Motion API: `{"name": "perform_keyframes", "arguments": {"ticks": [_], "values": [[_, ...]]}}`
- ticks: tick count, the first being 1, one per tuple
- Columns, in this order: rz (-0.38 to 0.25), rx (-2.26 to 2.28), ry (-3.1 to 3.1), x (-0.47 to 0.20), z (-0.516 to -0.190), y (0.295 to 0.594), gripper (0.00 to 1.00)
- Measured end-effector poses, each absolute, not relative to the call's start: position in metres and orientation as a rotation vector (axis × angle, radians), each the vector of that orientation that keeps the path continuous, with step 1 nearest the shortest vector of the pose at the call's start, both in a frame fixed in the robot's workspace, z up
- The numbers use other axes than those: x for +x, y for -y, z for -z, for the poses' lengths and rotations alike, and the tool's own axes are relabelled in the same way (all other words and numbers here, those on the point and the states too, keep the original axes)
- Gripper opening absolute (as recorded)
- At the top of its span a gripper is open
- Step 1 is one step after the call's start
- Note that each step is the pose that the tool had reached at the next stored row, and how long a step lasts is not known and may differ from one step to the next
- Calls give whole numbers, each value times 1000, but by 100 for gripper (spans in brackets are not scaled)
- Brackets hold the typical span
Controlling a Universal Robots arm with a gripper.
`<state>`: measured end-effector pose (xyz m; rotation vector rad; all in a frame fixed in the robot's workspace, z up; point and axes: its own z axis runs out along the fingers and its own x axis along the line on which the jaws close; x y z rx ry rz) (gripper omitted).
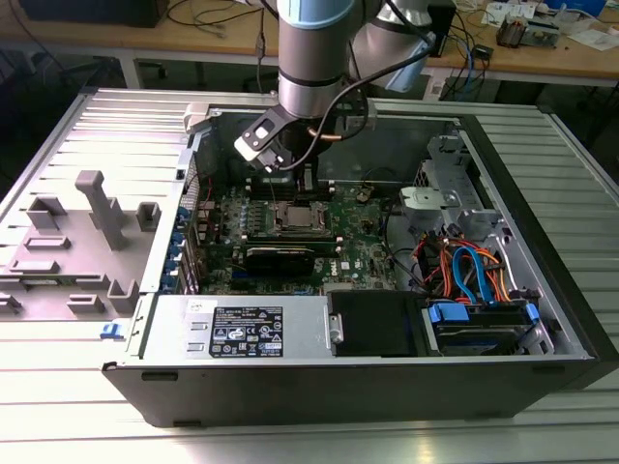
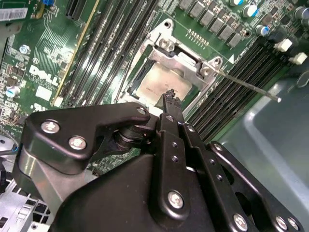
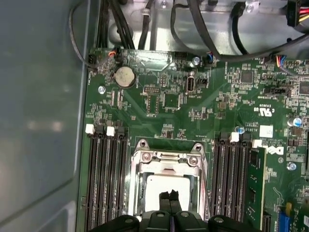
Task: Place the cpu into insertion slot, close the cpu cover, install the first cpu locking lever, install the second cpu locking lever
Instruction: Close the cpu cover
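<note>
Arm [image 1: 311, 58] over motherboard [image 1: 363, 256] in exterior view, cpu [image 1: 293, 218] seated below. Second wrist view: my fingers [image 2: 170, 108] clenched on nothing, just above cpu; cpu cover [image 2: 186, 60] looks down, locking lever [image 2: 251, 87] unlatched. First wrist view: fingers centred over window; I'd bear on cover rim, not chip.

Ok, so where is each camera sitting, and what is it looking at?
Exterior view: off the arm, above the open computer case, looking down into it; the robot's arm reaches in from above.
First wrist view: on the wrist, looking straight down at the green motherboard; the tips of the end effector, shut, show over the cpu.
Second wrist view: on the wrist, looking slantwise past the black end effector at the cpu.
Shared: both wrist views show the cpu under its cpu cover.
</note>
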<state>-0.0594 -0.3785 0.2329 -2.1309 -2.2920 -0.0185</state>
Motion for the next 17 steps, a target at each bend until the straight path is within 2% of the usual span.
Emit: {"name": "perform_keyframes", "arguments": {"ticks": [17], "values": [[23, -2070, 2342, -80, -213, 380, 11]]}}
